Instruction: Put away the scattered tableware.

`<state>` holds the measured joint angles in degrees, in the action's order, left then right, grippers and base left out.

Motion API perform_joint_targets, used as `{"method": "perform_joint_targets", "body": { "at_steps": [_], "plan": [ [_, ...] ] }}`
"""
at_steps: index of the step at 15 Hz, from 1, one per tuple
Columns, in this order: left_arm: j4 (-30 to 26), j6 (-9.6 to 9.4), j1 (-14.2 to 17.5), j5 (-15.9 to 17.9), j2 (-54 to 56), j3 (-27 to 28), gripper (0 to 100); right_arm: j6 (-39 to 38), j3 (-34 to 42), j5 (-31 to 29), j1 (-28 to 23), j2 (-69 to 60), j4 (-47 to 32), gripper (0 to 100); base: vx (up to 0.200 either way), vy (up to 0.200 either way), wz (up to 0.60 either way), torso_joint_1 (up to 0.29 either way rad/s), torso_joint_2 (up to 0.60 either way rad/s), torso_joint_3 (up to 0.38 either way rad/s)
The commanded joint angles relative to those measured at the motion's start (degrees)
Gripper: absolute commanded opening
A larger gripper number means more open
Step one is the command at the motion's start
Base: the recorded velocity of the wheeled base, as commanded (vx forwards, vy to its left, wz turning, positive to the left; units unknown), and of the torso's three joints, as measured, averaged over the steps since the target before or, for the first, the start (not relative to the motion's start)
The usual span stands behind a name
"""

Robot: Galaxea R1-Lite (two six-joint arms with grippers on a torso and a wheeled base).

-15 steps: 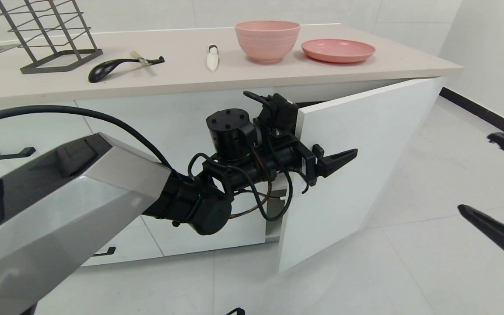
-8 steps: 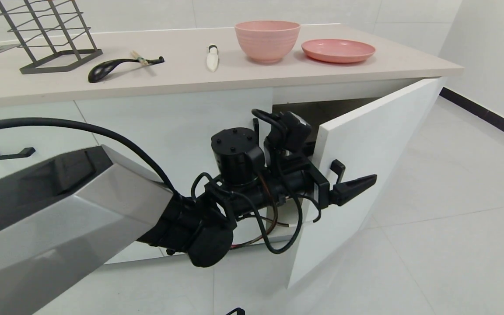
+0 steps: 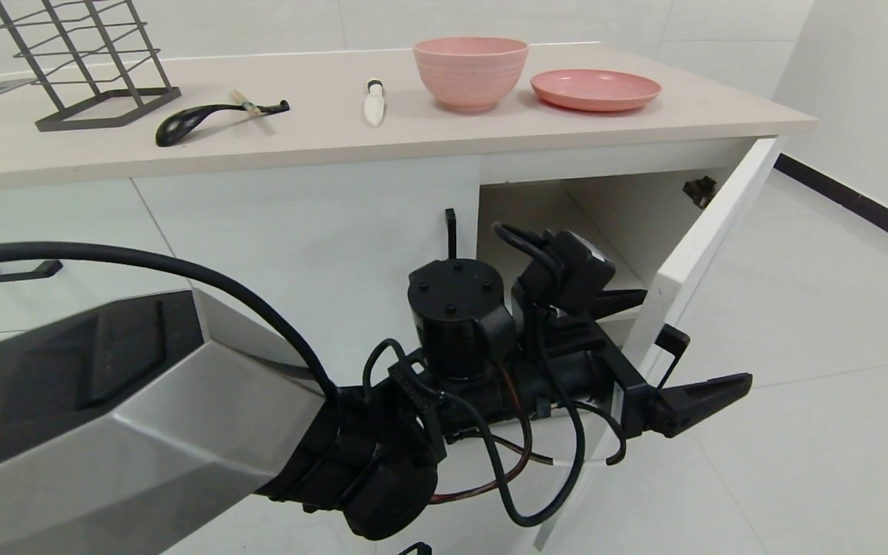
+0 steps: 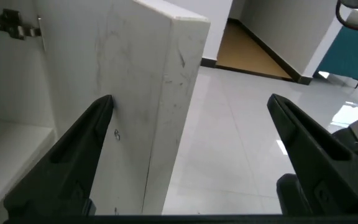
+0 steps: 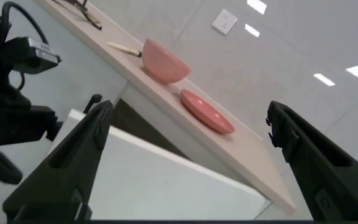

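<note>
Pink bowl: upper centre of the head view, on the counter, not put away.
Pink plate: just right of the bowl.
Spoon, chopsticks: upper left, near the rack.
Cupboard door: right of centre, swung wide.
Left claw: spread, straddling the door's free edge.
Right claw: spread, holding nothing.
Progress: cupboard opened; every piece seemingly left to move.

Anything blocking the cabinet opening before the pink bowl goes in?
Partly. The cabinet door stands wide open, but the left gripper straddles its free edge, wrist in front of the opening's lower part, below the pink bowl on the countertop.
</note>
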<state>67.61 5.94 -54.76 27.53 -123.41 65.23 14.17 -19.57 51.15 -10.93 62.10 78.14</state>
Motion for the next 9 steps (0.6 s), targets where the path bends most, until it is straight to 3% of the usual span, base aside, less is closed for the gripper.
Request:
{"method": "perform_joint_targets", "body": {
  "at_steps": [1, 9],
  "plan": [
    [0.07, 0.22, -0.87, -0.28, -0.26, -0.02, 100, -0.1, -1.62, 0.0, -0.05, -1.37, -0.01, 100, 0.0, 0.0, 0.0, 0.0, 0.0, 0.0],
    [0.15, 1.27, -4.57, -0.72, -3.95, 1.65, 100, -1.68, -5.31, -2.81, -1.63, -2.95, -0.36, 100, 0.0, 0.0, 0.0, 0.0, 0.0, 0.0]
  ]
}}
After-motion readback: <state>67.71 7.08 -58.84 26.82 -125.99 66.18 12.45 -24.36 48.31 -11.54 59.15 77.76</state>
